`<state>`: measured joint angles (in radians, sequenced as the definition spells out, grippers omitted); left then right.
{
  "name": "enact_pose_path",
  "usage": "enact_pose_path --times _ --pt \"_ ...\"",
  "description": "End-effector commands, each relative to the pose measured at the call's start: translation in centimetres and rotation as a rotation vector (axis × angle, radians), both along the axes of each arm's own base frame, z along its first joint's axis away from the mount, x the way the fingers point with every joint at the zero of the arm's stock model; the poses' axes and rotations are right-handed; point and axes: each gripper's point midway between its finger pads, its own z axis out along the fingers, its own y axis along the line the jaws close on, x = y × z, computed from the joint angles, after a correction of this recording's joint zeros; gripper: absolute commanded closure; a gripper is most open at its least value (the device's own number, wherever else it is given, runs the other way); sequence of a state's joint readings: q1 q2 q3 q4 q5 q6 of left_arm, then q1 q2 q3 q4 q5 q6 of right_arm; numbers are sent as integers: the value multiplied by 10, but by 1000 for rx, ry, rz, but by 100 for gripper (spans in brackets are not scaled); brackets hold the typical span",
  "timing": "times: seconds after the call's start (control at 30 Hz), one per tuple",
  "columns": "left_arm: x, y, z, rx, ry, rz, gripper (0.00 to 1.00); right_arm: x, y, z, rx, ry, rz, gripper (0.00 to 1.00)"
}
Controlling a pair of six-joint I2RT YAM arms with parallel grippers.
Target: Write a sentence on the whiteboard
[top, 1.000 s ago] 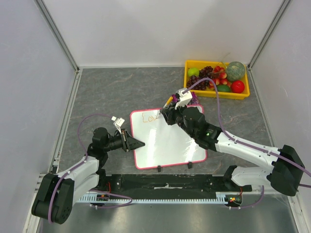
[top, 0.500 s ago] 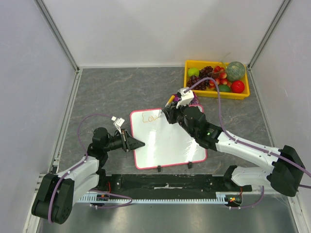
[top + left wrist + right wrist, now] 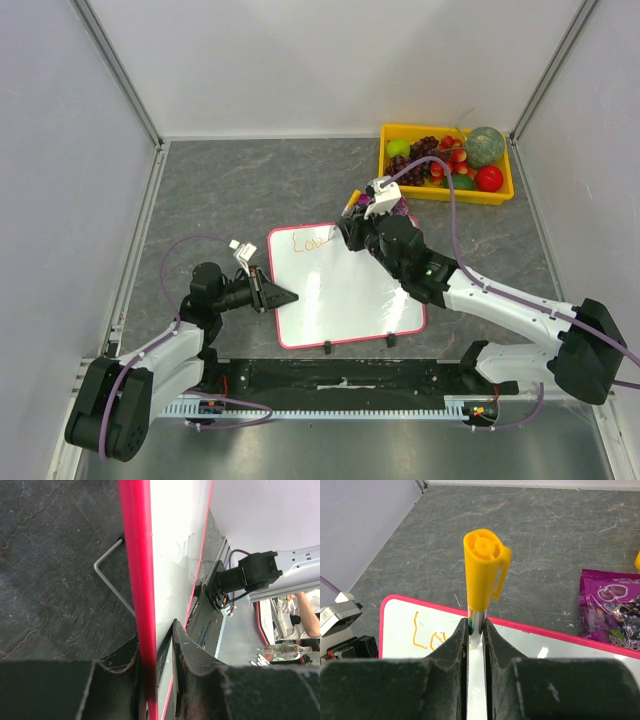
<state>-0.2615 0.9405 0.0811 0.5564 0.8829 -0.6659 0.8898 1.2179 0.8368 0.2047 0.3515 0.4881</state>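
The whiteboard (image 3: 345, 300), white with a pink-red frame, lies mid-table. Orange letters that start the sentence (image 3: 308, 240) run along its top left; they read like "Lov" (image 3: 426, 638). My left gripper (image 3: 284, 297) is shut on the board's left edge, and the red frame (image 3: 136, 580) passes between its fingers (image 3: 192, 655). My right gripper (image 3: 346, 232) hovers over the board's top edge, shut on a marker (image 3: 351, 204). The marker's yellow cap end (image 3: 483, 565) sticks up from the right gripper (image 3: 476, 626). Its tip shows just left of the fingers.
A yellow bin of fruit (image 3: 500, 190) stands at the back right. A purple snack packet (image 3: 610, 605) lies just beyond the board's top right corner. A bent wire stand (image 3: 111, 577) shows under the board. Grey walls close in both sides.
My right gripper and the marker have shifted slightly right and away along the top line. The left arm and the board have not moved.
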Motion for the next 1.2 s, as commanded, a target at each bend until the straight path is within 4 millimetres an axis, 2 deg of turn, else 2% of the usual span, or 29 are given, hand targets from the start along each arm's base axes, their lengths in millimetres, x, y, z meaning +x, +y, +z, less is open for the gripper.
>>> enact_pose_path --times 0.0,0.7,1.17 --pt "7 3 -5 34 -31 31 98 9 2 15 18 -25 -17 100" --pt "7 2 -3 31 -38 28 98 11 13 27 58 -38 12 100" --pt "7 2 -3 30 -38 28 98 5 16 15 52 -12 46 100"
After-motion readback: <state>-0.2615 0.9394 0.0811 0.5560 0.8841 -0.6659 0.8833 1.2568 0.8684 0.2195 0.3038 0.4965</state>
